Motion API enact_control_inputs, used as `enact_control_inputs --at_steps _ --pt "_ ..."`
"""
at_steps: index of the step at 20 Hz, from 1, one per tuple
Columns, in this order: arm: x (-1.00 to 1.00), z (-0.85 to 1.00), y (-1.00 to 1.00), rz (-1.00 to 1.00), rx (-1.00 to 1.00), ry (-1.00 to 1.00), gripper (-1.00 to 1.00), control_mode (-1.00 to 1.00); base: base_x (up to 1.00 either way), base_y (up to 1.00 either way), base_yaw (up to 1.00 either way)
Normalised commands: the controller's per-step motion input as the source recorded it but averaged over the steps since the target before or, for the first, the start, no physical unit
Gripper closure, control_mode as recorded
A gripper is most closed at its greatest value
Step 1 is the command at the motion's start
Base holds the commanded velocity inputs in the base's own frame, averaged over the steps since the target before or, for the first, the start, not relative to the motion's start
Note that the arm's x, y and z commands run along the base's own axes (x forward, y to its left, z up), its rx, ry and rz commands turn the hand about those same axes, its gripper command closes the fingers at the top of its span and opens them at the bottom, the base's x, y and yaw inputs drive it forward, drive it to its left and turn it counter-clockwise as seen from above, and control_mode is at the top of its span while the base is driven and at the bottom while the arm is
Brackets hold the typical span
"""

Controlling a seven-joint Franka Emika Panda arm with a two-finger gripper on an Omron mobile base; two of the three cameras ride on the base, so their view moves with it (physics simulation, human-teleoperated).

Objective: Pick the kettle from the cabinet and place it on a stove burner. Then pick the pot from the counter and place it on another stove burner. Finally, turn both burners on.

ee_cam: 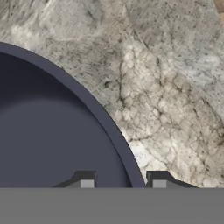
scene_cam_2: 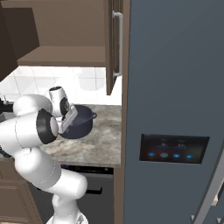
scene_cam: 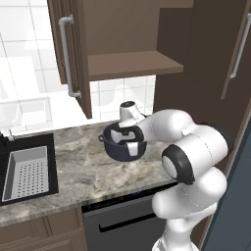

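Gripper directly above pot rim, one fingertip inside pot, other outside over counter. Pot on counter, below gripper. Sink set in counter, well off to gripper's left. Cabinet above gripper, door open, swung left. Dishwasher front under counter, below gripper. Fridge to gripper's right.

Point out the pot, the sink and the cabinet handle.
pot (scene_cam_2: 83,119): right base view, outer side wall.
sink (scene_cam: 27,172): left base view, perforated basin floor.
cabinet handle (scene_cam: 67,56): left base view, middle of the bar.
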Motion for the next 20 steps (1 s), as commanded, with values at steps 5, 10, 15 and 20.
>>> enact_control_inputs --at_steps 5,10,15,20 --pt "0.0 -0.05 0.0 0.0 0.0 0.02 1.0 -1.0 0.0 0.0 0.0" --pt "0.0 -0.01 0.0 0.0 0.0 0.0 1.0 -1.0 0.0 0.0 0.0" --pt "-0.07 0.07 0.0 -0.04 0.0 0.0 1.0 -1.0 0.0 0.0 0.0" --pt "-0.13 0.28 0.0 -0.05 0.0 -0.01 1.0 -1.0 0.0 0.0 0.0"
